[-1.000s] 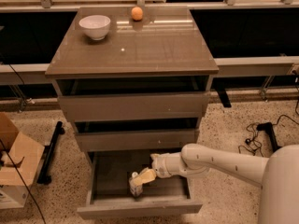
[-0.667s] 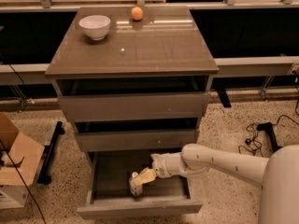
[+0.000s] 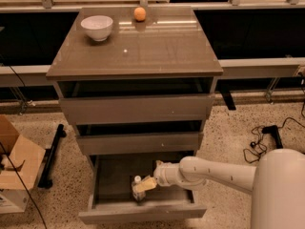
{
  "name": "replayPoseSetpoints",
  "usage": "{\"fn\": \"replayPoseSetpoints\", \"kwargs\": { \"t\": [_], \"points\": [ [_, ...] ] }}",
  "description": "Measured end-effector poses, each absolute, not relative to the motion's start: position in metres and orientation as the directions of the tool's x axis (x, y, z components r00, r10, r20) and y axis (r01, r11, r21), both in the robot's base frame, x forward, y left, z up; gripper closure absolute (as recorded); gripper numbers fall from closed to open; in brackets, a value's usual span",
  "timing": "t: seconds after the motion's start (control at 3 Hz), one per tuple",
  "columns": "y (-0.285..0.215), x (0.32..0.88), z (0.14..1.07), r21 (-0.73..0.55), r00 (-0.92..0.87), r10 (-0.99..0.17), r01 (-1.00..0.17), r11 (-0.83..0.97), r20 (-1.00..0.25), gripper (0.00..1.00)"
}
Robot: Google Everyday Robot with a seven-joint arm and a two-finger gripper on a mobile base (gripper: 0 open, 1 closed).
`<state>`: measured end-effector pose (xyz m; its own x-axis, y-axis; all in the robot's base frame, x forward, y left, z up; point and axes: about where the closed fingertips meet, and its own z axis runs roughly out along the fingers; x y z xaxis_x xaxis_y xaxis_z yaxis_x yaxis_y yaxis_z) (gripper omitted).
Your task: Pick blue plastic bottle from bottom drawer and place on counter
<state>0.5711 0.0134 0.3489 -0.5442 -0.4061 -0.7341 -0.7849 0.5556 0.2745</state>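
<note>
Gripper (image 3: 146, 184) sits low inside the open bottom drawer (image 3: 143, 213), at the end of my white arm (image 3: 214, 173), which extends from the right. It is right against the blue plastic bottle (image 3: 137, 193), which stands upright on the drawer floor near the front. I cannot tell whether it is clamped on the bottle or loose. Above are the middle drawer (image 3: 138, 143) and top drawer (image 3: 136, 109). Farther back, the surface (image 3: 157, 51) carries a white bowl (image 3: 97, 26) and an orange ball (image 3: 139, 14), apart.
</note>
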Motion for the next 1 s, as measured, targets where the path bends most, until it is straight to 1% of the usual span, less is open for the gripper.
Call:
{"fn": "replayPoseSetpoints", "kwargs": {
  "t": [0.33, 1.0],
  "points": [
    [0.018, 0.578, 0.311, 0.282, -0.558, -0.384, -0.767, 0.576, -0.736, 0.00],
    [0.036, 0.591, 0.242, 0.359, -0.616, -0.302, -0.717, 0.597, -0.728, 0.00]
  ]
}}
